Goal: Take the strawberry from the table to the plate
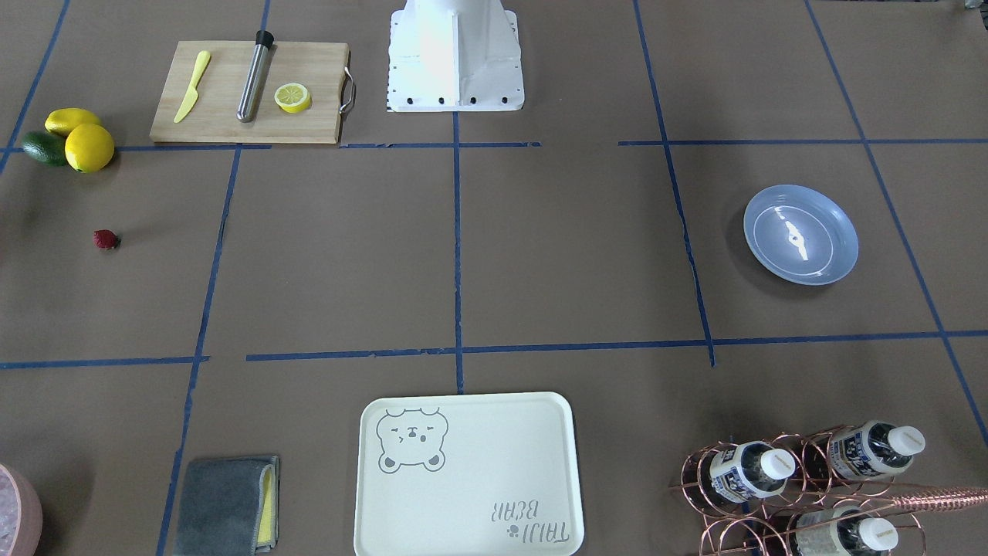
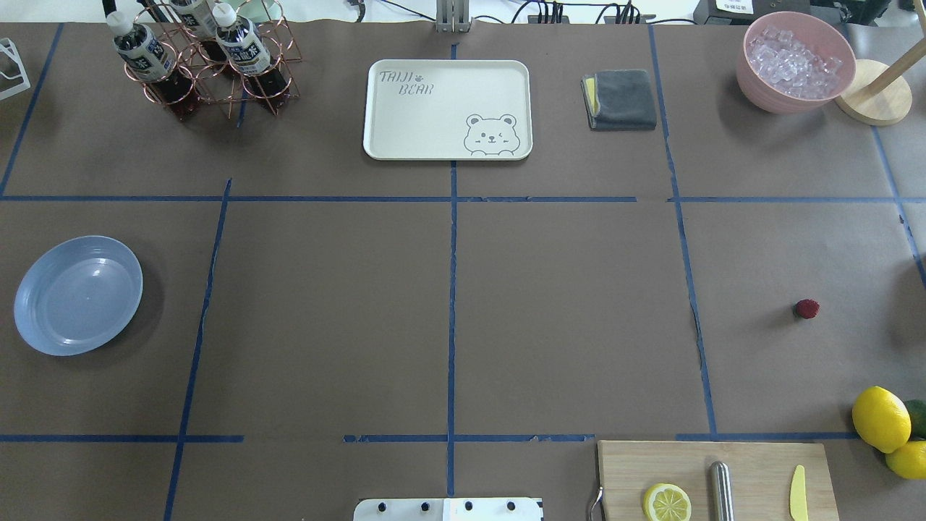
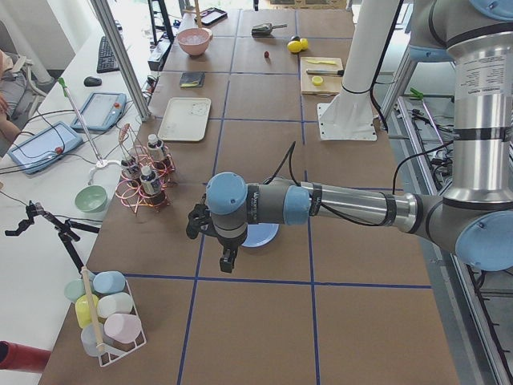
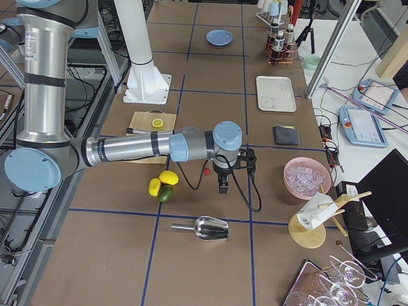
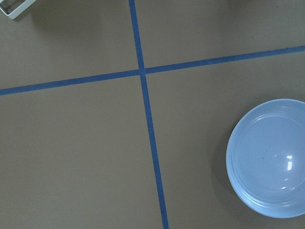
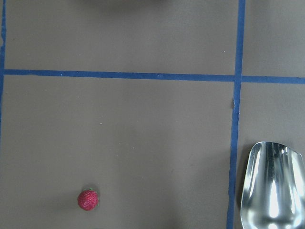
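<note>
The strawberry [image 1: 106, 239] [image 2: 806, 309] lies alone on the brown paper table [image 1: 556, 255], near the lemons; the right wrist view has it low and left [image 6: 88, 200]. Far across the table rests the light-blue plate [image 1: 800, 234] [image 2: 78, 294] [image 5: 269, 157], with nothing on it. My right gripper [image 4: 222, 187] hangs above the table just beside the strawberry [image 4: 206, 171]. Beside the plate hovers my left gripper [image 3: 228, 261]. Both grippers show only in the side views, so I cannot tell whether either is open or shut.
Two lemons and a lime [image 2: 886, 423] sit next to a cutting board [image 2: 752, 463] holding a lemon half, muddler and knife. At the far side are a bear tray [image 2: 448, 108], bottle rack [image 2: 206, 61], folded cloth [image 2: 621, 99] and ice bowl [image 2: 794, 61]. A metal scoop [image 6: 271, 186] lies near the right gripper.
</note>
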